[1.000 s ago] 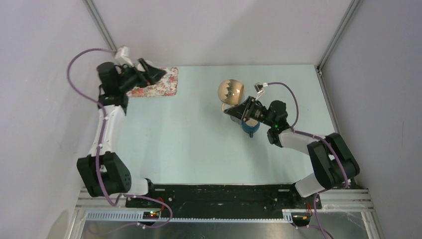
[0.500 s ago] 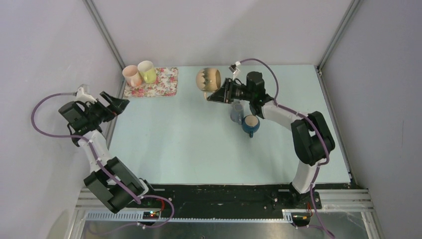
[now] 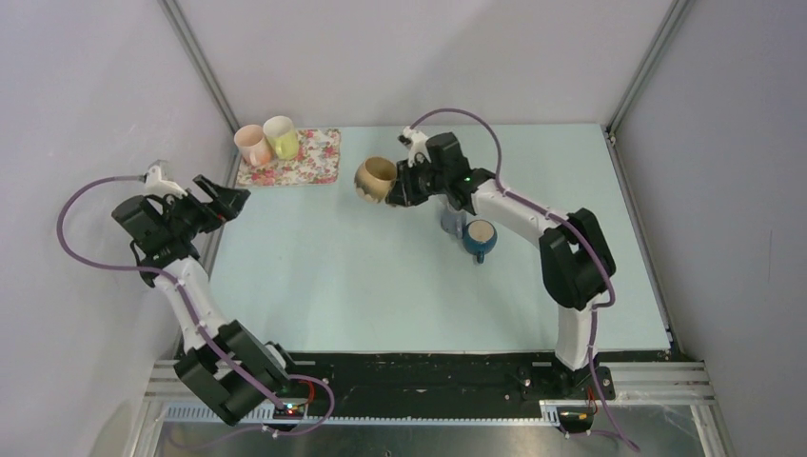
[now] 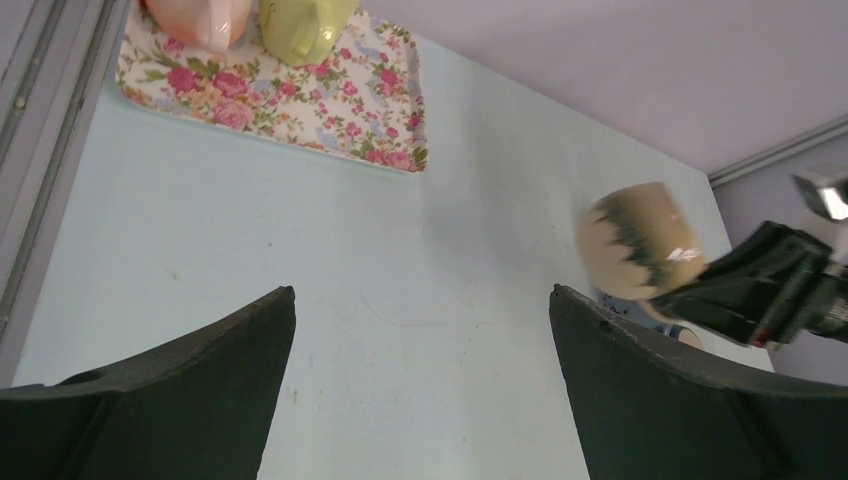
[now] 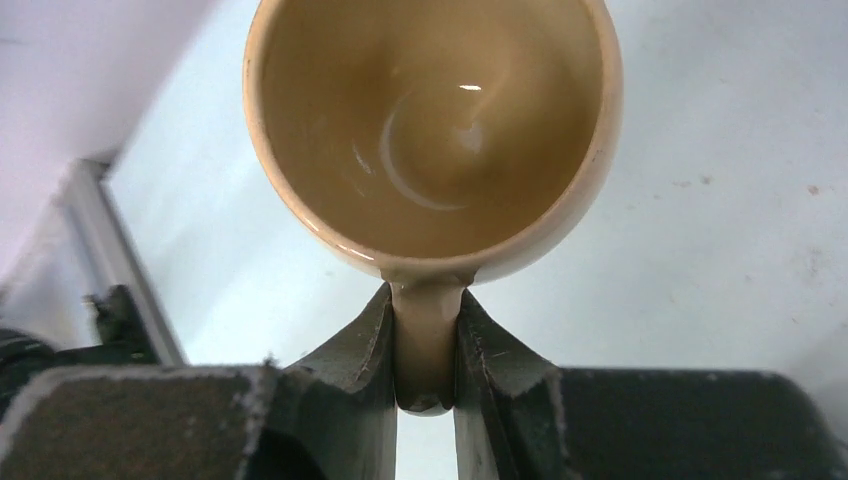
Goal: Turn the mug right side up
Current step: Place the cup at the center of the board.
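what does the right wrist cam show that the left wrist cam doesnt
Only the right wrist view: the empty inside of the mug and its handle pinched by the right gripper. Only the left wrist view: the flowered tray with a pink cup and a yellow cup, plus the open left gripper. Both: the tan mug held over the table.

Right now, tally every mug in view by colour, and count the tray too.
pink mug: 1
yellow-green mug: 1
tan mug, handle clamped in the right pincer: 1
dark blue mug: 1
grey-blue mug, partly hidden: 1
floral tray: 1
Total: 6 things, 5 of them mugs.
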Controlling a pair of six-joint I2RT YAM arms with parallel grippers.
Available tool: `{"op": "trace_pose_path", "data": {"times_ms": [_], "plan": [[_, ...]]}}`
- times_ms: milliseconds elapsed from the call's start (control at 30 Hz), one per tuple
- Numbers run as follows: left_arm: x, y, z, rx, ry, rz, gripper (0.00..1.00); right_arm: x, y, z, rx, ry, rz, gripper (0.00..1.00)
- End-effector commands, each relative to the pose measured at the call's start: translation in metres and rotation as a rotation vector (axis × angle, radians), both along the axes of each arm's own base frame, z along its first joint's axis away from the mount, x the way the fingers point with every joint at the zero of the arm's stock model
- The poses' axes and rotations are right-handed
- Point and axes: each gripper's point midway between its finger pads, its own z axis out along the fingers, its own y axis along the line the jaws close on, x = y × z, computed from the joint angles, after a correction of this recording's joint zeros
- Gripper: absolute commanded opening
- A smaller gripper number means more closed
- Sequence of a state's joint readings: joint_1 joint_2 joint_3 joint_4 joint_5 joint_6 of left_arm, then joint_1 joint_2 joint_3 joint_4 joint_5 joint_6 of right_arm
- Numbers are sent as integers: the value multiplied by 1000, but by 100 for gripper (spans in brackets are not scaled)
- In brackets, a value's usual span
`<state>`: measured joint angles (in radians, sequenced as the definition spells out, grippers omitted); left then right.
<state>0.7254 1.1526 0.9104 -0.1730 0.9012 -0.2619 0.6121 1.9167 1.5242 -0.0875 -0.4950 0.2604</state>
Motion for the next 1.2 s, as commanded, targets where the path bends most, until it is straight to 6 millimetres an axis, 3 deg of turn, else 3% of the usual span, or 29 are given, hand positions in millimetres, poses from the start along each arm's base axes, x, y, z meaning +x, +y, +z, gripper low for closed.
{"op": "trace_pose_path", "data": {"times_ms": [0, 233, 467, 800, 1033, 1067, 1167], "plan": [[-10, -17, 21, 75, -71, -20, 100, 35, 8, 15, -131, -203, -98, 0], [-22, -43, 26, 182, -120, -47, 100, 45, 16, -8, -193, -196, -137, 0], [-16, -68, 31, 311, -150, -108, 100, 52, 27, -27, -278, -282, -166, 0], [0, -84, 15, 352, -105, -171, 100, 60, 45, -57, -318, -239, -188, 0], [-4, -94, 8, 400, -115, -210, 100, 56, 65, -71, -343, -214, -188, 0], [-5, -95, 8, 414, -122, -217, 100, 52, 68, -72, -346, -209, -183, 2], [-7, -97, 7, 443, -132, -230, 100, 33, 79, -74, -327, -138, -123, 26]]}}
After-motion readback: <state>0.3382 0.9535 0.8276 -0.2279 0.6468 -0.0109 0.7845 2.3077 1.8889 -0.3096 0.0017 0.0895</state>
